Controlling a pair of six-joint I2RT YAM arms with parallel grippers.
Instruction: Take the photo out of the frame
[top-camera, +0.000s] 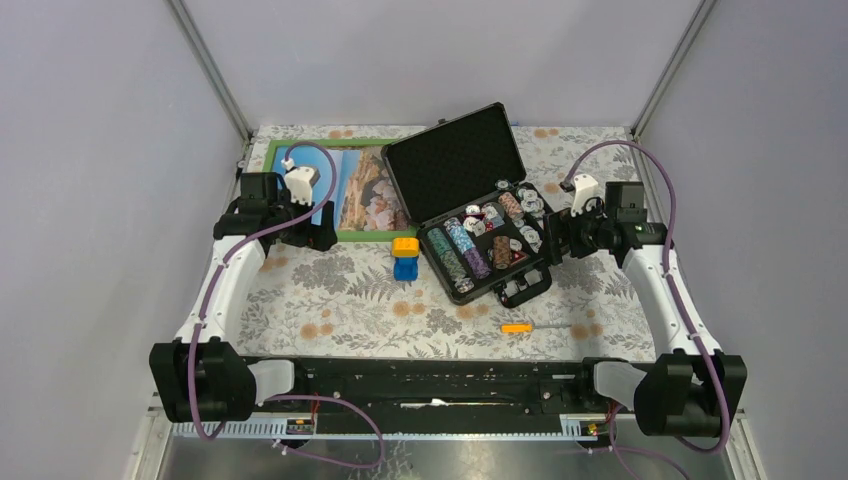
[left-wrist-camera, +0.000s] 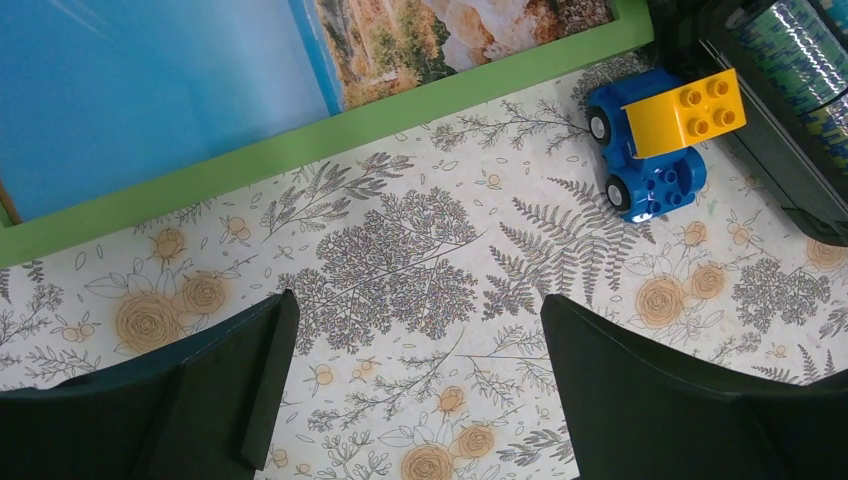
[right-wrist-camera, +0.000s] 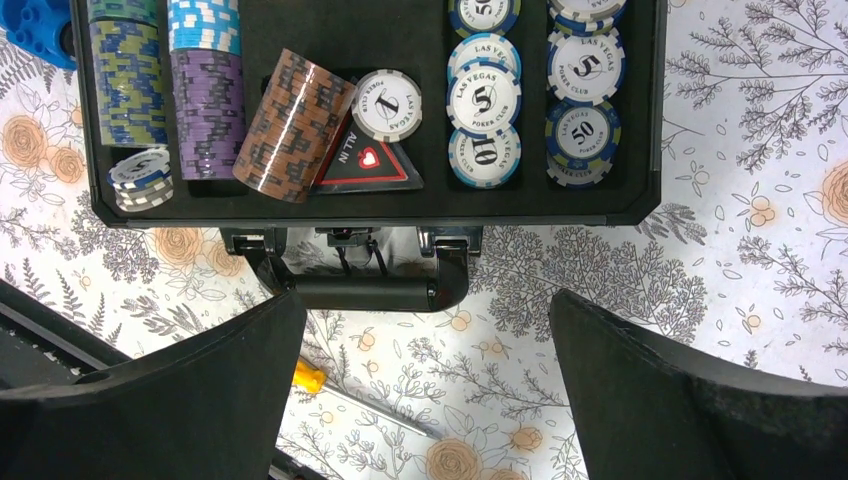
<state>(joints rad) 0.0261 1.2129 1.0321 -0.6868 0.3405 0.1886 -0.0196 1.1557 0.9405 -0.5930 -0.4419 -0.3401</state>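
Both arms' jaws gape wide, holding nothing: the left gripper (left-wrist-camera: 412, 330) hangs over floral cloth (left-wrist-camera: 400, 250) just near of the flat green-bordered rectangular frame (left-wrist-camera: 300, 140) at far left, its seaside photo (top-camera: 368, 195) inside, face up; the right gripper (right-wrist-camera: 425, 330) hangs beside the open black hard case (top-camera: 455, 160). Flipping the frame could strike that case, spilling its stacked poker chips (right-wrist-camera: 295, 125).

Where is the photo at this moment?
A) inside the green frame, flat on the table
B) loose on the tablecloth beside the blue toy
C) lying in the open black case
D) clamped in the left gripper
A: the photo lies flat within the green border of the frame, while the left gripper and the right gripper are both open and hold nothing.
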